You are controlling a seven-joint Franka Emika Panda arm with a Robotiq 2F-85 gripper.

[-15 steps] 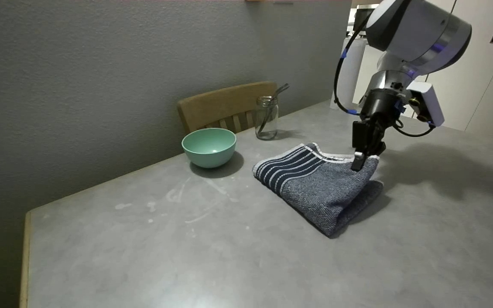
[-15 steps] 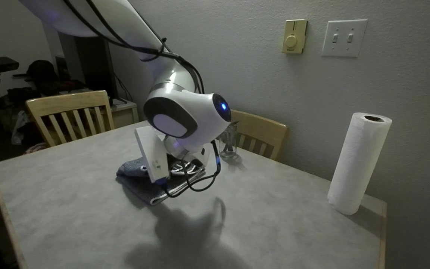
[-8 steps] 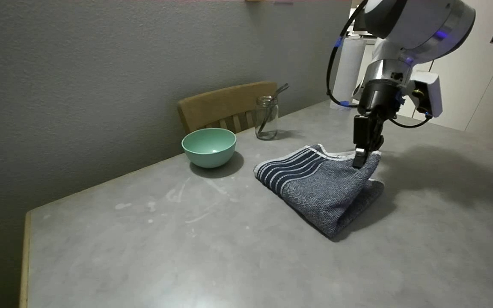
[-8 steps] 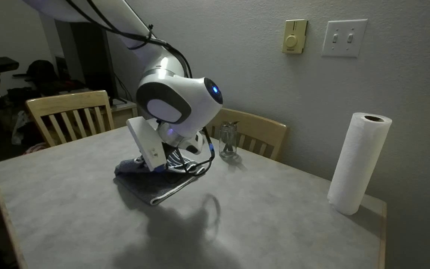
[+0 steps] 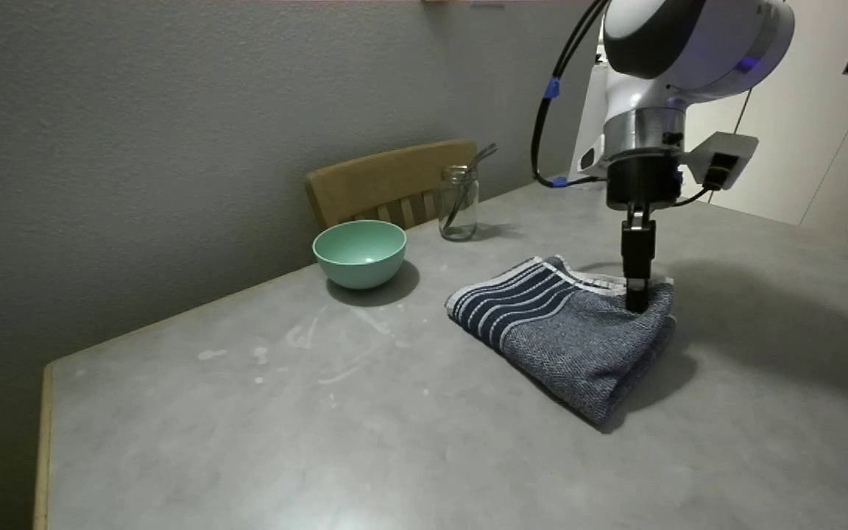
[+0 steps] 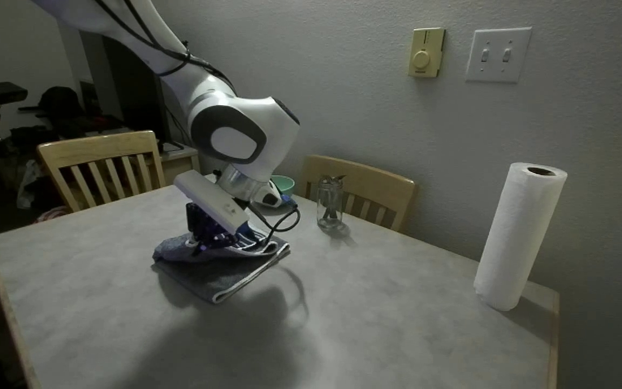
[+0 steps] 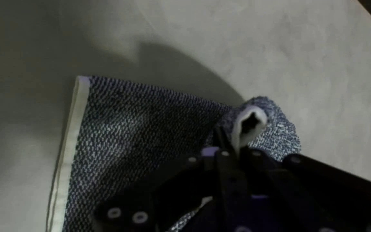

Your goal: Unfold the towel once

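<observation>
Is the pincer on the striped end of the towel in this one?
No: in an exterior view, the pincer is at the plain end of the towel, while the striped band lies at the opposite end, nearer the mint-green bowl.

A clear glass jar (image 5: 468, 210) stands on the grey table (image 5: 247, 442), slender grey sticks (image 5: 484, 153) leaning in it with their tips above its rim. Near the jar, apart from it, sits a mint-green bowl (image 5: 360, 258). Just behind the jar rises the back of a wooden chair (image 5: 387, 173). In an exterior view, another chair (image 6: 100, 144) is well to the jar's left and a white paper roll (image 6: 521, 237) stands on end well to its right; on the wall (image 6: 354, 108), higher than the jar and to its right, are a yellowish dial box (image 6: 426, 52) and a white switch plate (image 6: 499, 55).
</observation>
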